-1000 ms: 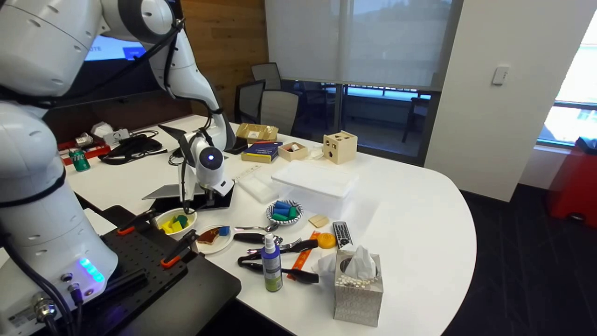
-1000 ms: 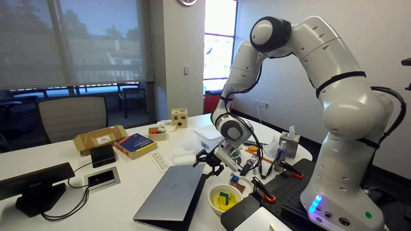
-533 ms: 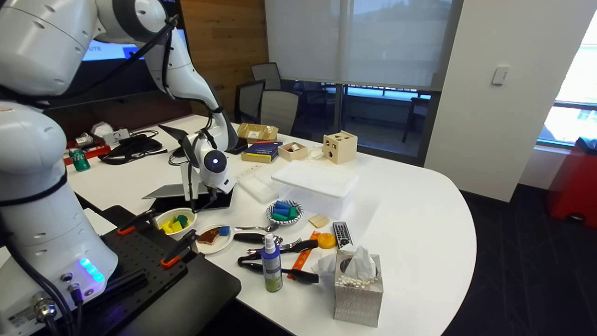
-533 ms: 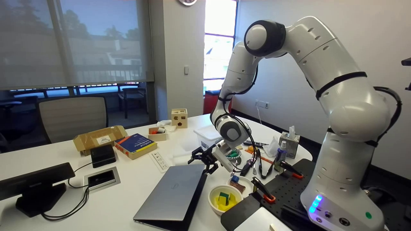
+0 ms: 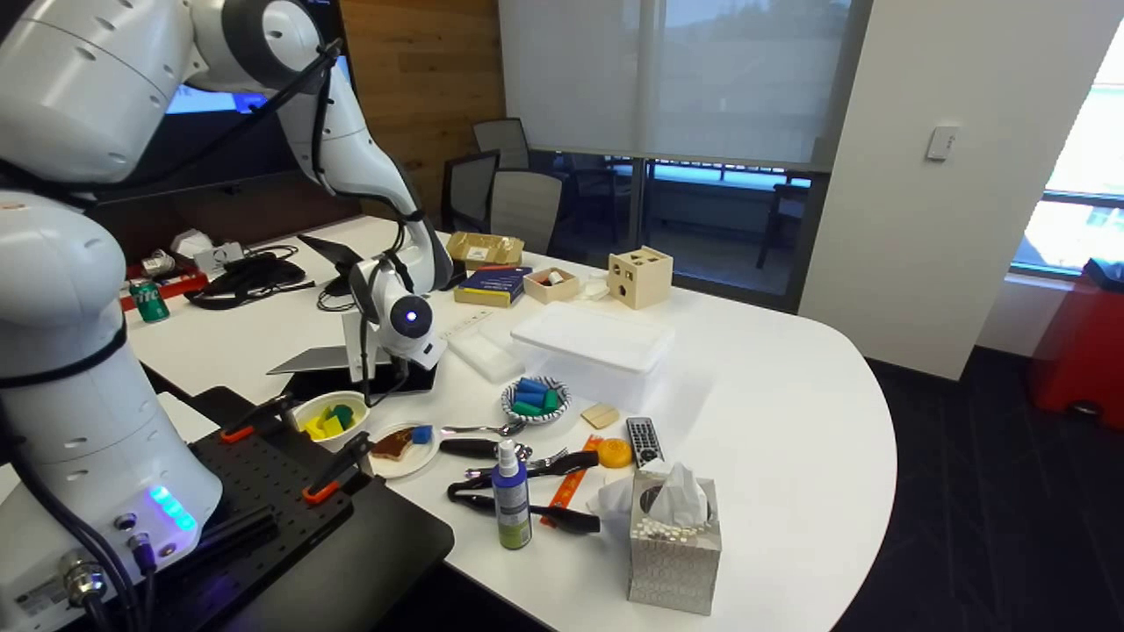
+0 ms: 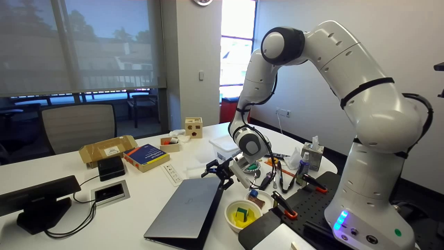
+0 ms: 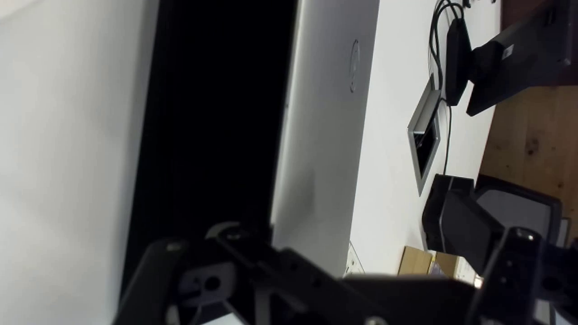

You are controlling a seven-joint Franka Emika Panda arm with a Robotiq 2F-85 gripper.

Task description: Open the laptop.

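The laptop has a grey lid [image 6: 189,208] that is raised a little off its dark base [image 6: 208,225] on the table. It also shows in an exterior view [image 5: 329,358], partly behind my wrist. In the wrist view, the lid [image 7: 327,135] stands beside a wide black gap [image 7: 221,113]. My gripper [image 6: 212,180] is open and empty at the laptop's corner. In the wrist view, the gripper's [image 7: 375,232] left finger overlaps the gap by the lid's edge, and its right finger is outside the lid. I cannot tell whether a finger touches it.
A white bowl [image 6: 231,225] with yellow pieces and a white plate [image 6: 269,208] stand close to the laptop's open side. A blue book [image 6: 147,156], an outlet strip [image 6: 172,174] and a black screen on a stand [image 6: 38,198] lie beyond. A clear lidded box [image 5: 584,377] is nearby.
My gripper has moved a short way toward and over the laptop's corner, its lower finger now at the lid's edge. The laptop lid has not visibly moved.
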